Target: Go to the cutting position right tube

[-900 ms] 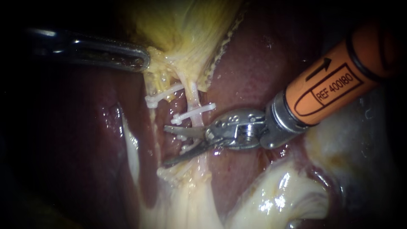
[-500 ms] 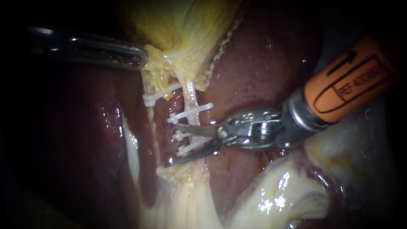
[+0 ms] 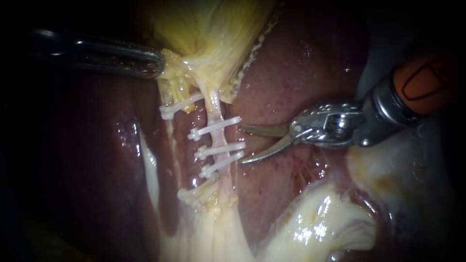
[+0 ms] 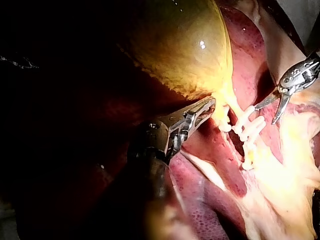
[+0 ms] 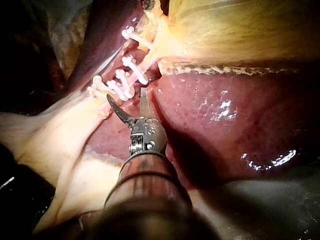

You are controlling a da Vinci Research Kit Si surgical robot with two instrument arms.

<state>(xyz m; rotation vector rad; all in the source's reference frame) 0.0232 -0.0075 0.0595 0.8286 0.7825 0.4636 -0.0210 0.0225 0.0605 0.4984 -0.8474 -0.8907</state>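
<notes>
The right tube runs down from the gallbladder and carries three white clips. The left tube beside it carries one clip. My right instrument has two curved blades standing open, their tips just right of the right tube, level with the clips and clear of it. The right wrist view shows the same open blades just short of the clips. My left instrument is shut on the yellow tissue at the gallbladder's neck, also seen in the left wrist view.
Dark red liver lies behind and to both sides of the tubes. Pale glistening tissue lies below my right instrument. A yellowish-white band of tissue continues downward from the tubes.
My right instrument has drawn back to the right: its open blades straddled the right tube among the clips, and now stand clear of it. The left instrument has barely moved.
</notes>
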